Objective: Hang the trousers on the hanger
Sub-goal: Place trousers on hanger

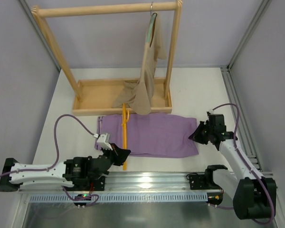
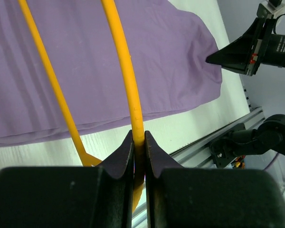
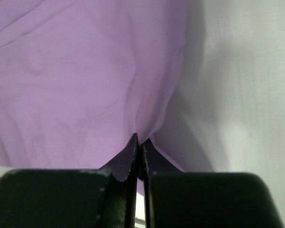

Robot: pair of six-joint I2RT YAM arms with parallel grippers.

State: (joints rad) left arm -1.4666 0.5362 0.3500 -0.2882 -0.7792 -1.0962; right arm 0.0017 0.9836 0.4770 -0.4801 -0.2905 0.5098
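The lilac trousers (image 1: 152, 135) lie flat across the white table, folded lengthwise. The orange-yellow hanger (image 1: 124, 137) lies over their left part, its hook toward the wooden rack. My left gripper (image 1: 122, 155) is shut on the hanger's near bar (image 2: 133, 104), which runs up between the jaws over the purple cloth (image 2: 171, 61). At the trousers' right end my right gripper (image 1: 194, 134) is shut on a pinch of the fabric edge (image 3: 156, 111), which puckers up into the jaws.
A wooden rack (image 1: 109, 9) with a tray base (image 1: 85, 97) stands at the back, a beige garment (image 1: 147, 80) hanging from its grey-green hanger (image 1: 153, 23). An aluminium rail (image 1: 147, 183) runs along the near edge. The right arm (image 2: 261, 42) shows in the left wrist view.
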